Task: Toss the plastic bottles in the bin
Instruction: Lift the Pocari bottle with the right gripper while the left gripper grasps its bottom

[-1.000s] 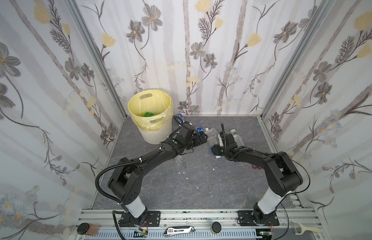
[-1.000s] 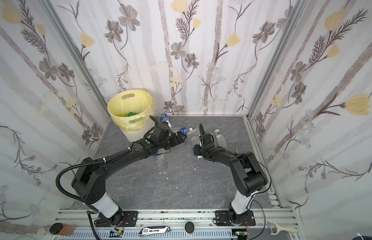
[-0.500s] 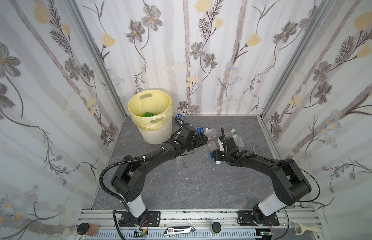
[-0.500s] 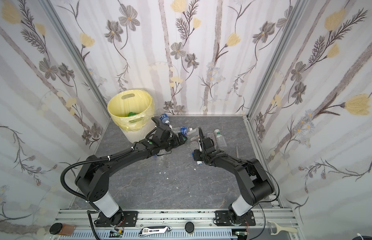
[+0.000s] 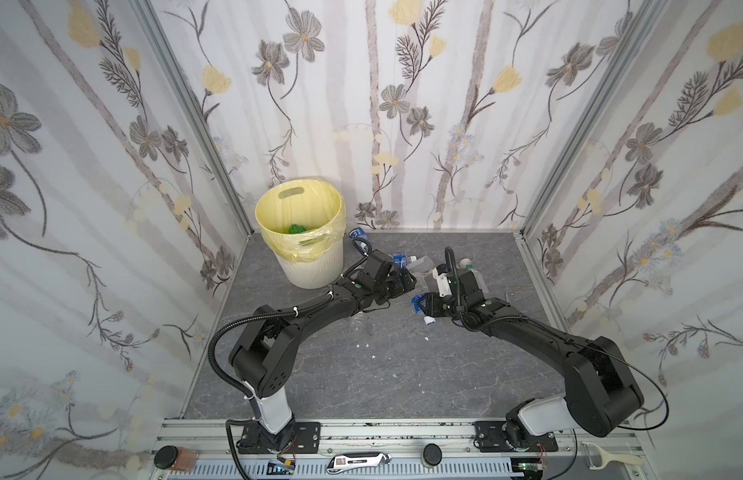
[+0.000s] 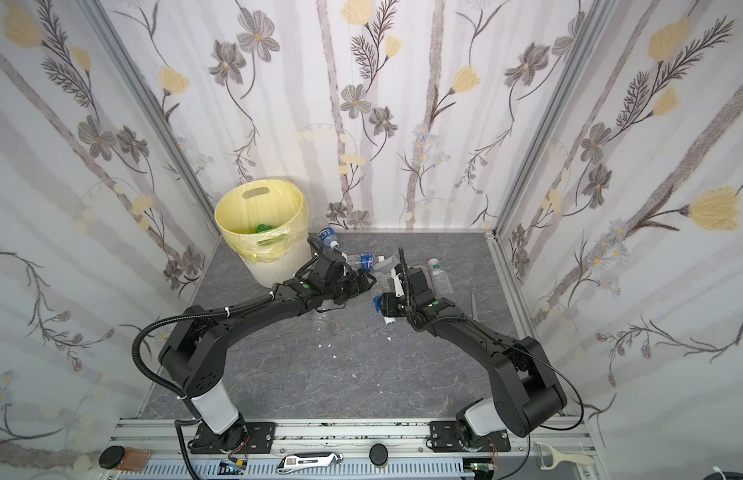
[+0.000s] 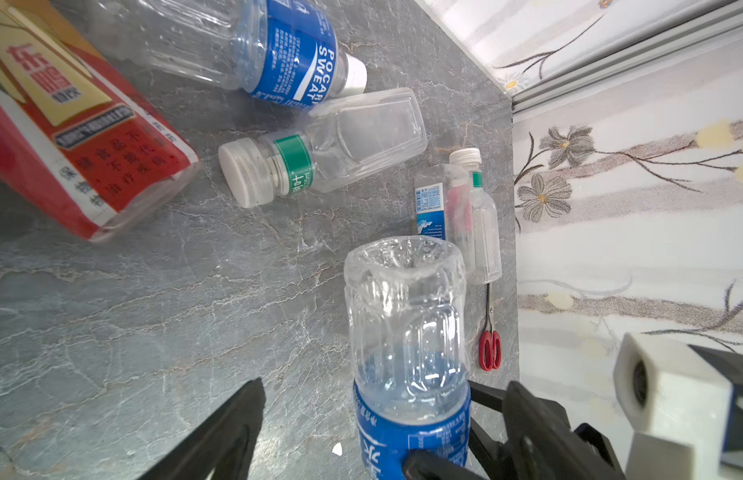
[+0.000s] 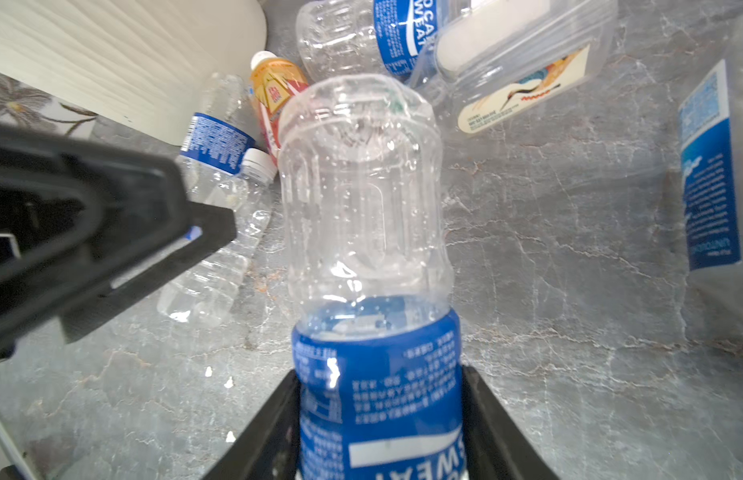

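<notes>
Your right claw (image 8: 378,399) is clamped on the blue-wrapped end of a bottle (image 8: 361,187). The bottle looks lifted off the table (image 5: 361,374) mid-floor, its long axis running out along the claw with the clear base leading. Your left claw (image 7: 382,388) is spread wide and the bottle's body sits between its jaws; I can't tell if they touch. The bin (image 5: 316,270) stands back left, on the left arm's side. This looks like a handover: close left, then free right.

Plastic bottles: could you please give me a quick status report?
Right fingers shut on blue-labelled bottle. Left fingers open, close by. Loose bottles lie by bin.
</notes>
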Robot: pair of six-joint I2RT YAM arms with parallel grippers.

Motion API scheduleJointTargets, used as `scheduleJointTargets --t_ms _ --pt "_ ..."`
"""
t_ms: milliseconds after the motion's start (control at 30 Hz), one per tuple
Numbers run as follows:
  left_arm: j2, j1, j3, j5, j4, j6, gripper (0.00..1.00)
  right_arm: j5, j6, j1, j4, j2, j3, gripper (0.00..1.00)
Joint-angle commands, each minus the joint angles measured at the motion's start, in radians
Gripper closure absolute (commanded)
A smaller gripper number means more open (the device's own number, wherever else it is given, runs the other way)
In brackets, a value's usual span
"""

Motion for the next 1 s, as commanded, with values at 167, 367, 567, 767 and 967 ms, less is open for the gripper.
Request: scheduleJointTargets --t_ms 167,367,567,767,967 --pt "0.011 -0.002 0.02 -0.003 0.055 -0.014 0.15 -0.099 0.004 0.002 0.022 -0.048 0.029 0.45" --pt "0.011 -0.004 0.018 -0.012 0.066 -0.023 0.19 -0.161 0.004 0.004 0.03 -0.054 0.032 0.45" --pt "0.013 -0.006 0.022 -0.019 0.078 -0.033 0.21 -0.194 0.003 0.006 0.039 -0.051 0.033 0.45" --pt "0.013 -0.007 0.023 -0.023 0.089 -0.038 0.3 -0.194 0.008 0.006 0.045 -0.048 0.035 0.46" --pt "0.013 -0.008 0.016 -0.022 0.094 -0.038 0.4 -0.193 0.009 0.006 0.044 -0.045 0.04 0.45"
